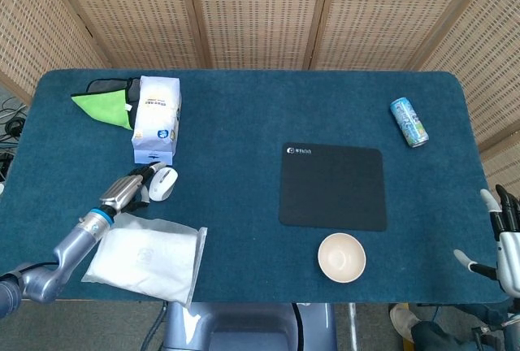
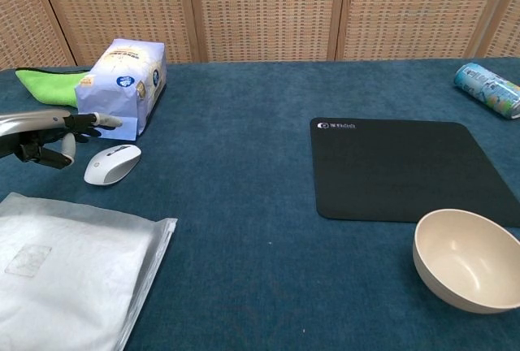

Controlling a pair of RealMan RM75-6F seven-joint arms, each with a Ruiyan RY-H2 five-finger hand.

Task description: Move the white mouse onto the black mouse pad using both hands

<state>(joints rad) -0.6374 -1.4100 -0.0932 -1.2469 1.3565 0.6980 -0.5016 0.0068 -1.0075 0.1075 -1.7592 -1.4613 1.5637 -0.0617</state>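
Observation:
The white mouse [image 1: 163,182] [image 2: 112,163] lies on the blue table left of centre, just in front of a tissue pack. My left hand [image 1: 130,189] [image 2: 53,128] hovers flat just left of and slightly above the mouse, fingers stretched toward it, holding nothing. The black mouse pad [image 1: 333,186] [image 2: 404,168] lies right of centre with nothing on it. My right hand [image 1: 504,237] hangs past the table's front right corner, fingers spread and empty; the chest view does not show it.
A blue-and-white tissue pack [image 1: 156,119] and a green cloth [image 1: 104,104] sit behind the mouse. A flat white plastic bag [image 1: 146,255] lies at the front left. A beige bowl [image 1: 341,257] stands in front of the pad. A can [image 1: 408,121] lies at the far right.

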